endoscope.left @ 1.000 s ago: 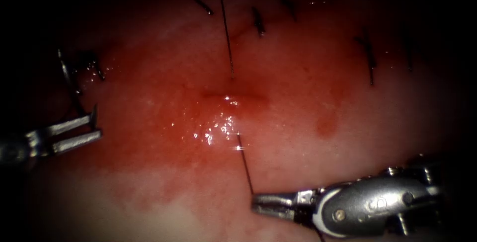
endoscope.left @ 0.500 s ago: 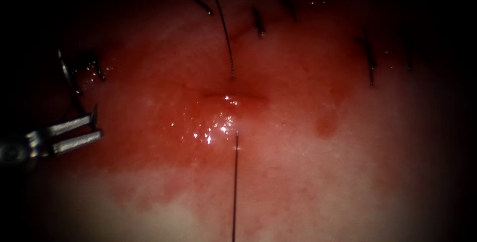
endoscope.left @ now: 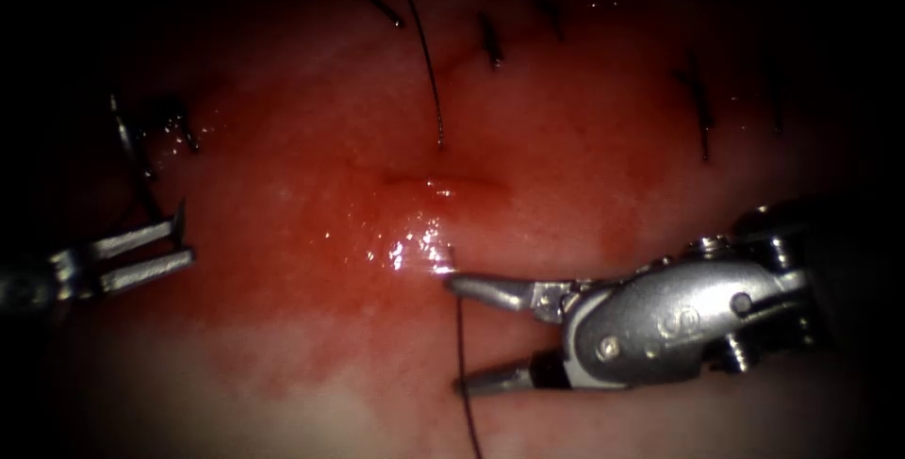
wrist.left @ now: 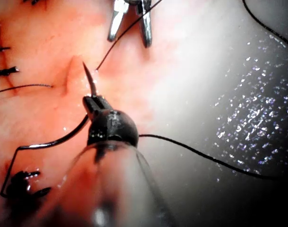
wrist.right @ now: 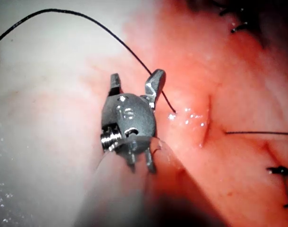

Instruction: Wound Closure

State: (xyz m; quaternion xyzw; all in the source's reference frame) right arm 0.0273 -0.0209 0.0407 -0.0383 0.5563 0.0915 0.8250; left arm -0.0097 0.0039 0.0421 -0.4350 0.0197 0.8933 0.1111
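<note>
Tissue [endoscope.left: 566,186] lay under both of your tools, wet with red fluid [endoscope.left: 405,247] around the short cut [endoscope.left: 438,181] at the middle of the endoscope view. Your left tool [endoscope.left: 184,236] sat well off to the left of the cut, its jaws clamped on the needle [wrist.left: 89,80] a little behind the sharp tip. That tip stood clear above the jaws and the rest of the curve swept away behind them, so the needle was outside the tissue. Thread [endoscope.left: 459,327] went into the tissue just above the cut and came out just below it, beside the glistening fluid, then ran straight down toward the near edge of the endoscope view. Your right tool [endoscope.left: 457,334] reached in from the right with its jaws spread wide, one jaw tip close to where the thread left the tissue and the other further down. The thread passed between them and you gripped nothing with that tool. Finished stitches [endoscope.left: 490,44] with dark cut ends lined the far side of the tissue
</note>
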